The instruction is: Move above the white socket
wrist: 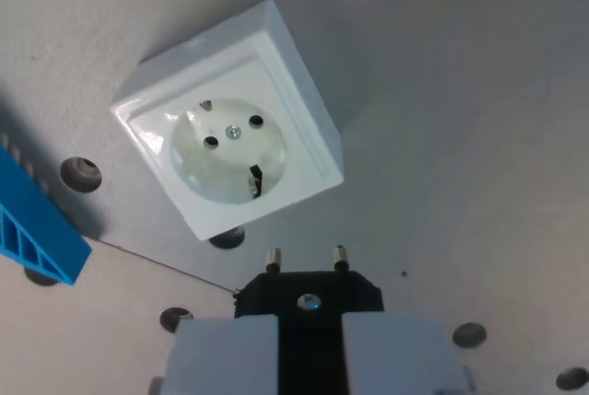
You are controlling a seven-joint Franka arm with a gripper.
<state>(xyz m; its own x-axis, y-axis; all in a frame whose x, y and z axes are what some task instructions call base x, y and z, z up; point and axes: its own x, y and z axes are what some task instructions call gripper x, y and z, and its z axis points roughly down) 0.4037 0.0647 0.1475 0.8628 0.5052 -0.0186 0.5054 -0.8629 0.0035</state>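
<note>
You are looking down from the wrist at the white socket (230,119), which sits on the pale grey table (479,91) in the upper-left middle of the wrist view, turned at an angle so its square frame reads as a diamond. Its round recess, two contact holes and centre screw all face the camera, unobstructed. Your gripper (309,344) is at the bottom edge, its two pale fingers (225,354) clamped together on the black plug (308,292), whose two metal pins point up the frame toward the socket. Judge the progress this way: the plug is in hand and the socket is in plain sight, but the pins sit just below the socket's lower corner in the picture — near it, not over the recess — so the move above the socket looks only partly done. What remains, as far as this view tells, is to carry the plug further up the frame and slightly toward the wrist view's left until the pins stand over the recess. Height above the socket cannot be read from this single view. A blue plastic piece (37,225) lies at the wrist view's left, clear of that path.
</note>
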